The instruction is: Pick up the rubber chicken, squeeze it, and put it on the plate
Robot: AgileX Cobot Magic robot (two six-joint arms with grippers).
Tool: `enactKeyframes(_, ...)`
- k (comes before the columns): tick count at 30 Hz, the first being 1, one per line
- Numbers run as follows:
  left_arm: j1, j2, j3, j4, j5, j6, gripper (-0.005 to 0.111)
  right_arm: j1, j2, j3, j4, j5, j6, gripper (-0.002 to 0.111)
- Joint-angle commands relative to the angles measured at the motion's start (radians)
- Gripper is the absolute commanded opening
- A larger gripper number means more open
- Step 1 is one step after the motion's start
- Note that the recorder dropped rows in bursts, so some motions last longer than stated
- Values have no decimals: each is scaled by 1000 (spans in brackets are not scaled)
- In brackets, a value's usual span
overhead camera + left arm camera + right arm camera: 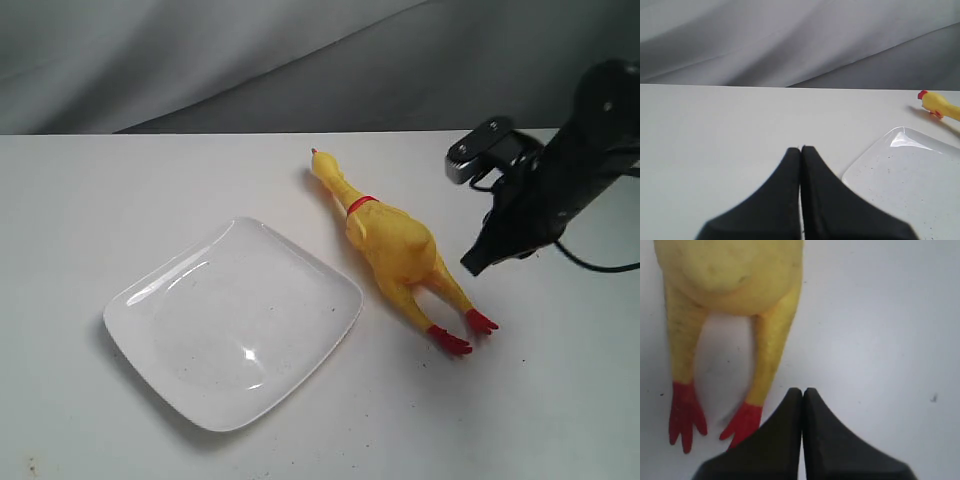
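A yellow rubber chicken (395,245) lies flat on a white table (90,200). It has a red band round its neck and two red feet. Its head points to the far side of the table and its feet point to the near side. A shiny white plate (235,320) sits on the table just beside the chicken, on the left in the view from off the arms. The chicken is not on the plate, and the plate has only some tiny dark specks on it. Behind the table hangs a grey cloth (200,60). The right gripper (470,266) is black and hangs in the air on the right, near the chicken's legs and a little above the table. In its own wrist view, its two fingers (780,440) are pressed tight together and hold nothing. Their tip shows right next to one red foot, but it is above the foot and does not touch it. The chicken's fat body and thin legs fill the left half of that view. The left gripper (800,149) shows only in its own wrist view. Its two black fingers are also pressed tight together, with nothing between them. It is over bare table, with a corner of the plate close by and the chicken's head far off past the plate.
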Motion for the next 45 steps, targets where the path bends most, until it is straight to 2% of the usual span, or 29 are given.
enactKeyframes(1, 3, -2, 5, 0, 3, -2, 1, 53, 78, -7, 9, -85, -59, 5)
enactKeyframes(3, 3, -2, 5, 0, 3, -2, 1, 58, 100, -7, 21, -117, -41, 15)
enactKeyframes(7, 3, -2, 5, 0, 3, -2, 1, 58, 128, -7, 49, -145, -37, 45)
enactKeyframes(10, 3, -2, 5, 0, 3, -2, 1, 58, 142, -7, 53, -159, -37, 54)
enactKeyframes(22, 3, -2, 5, 0, 3, -2, 1, 58, 191, -7, 76, -180, -37, 47)
enactKeyframes(24, 3, -2, 5, 0, 3, -2, 1, 58, 200, -7, 76, -180, -37, 38)
enactKeyframes(28, 3, -2, 5, 0, 3, -2, 1, 58, 173, -7, 65, -161, -37, 1)
enactKeyframes(38, 3, -2, 5, 0, 3, -2, 1, 58, -169, -7, 89, -38, -47, 0)
enactKeyframes(45, 3, -2, 5, 0, 3, -2, 1, 74, -385, -7, 270, 215, -247, 0)
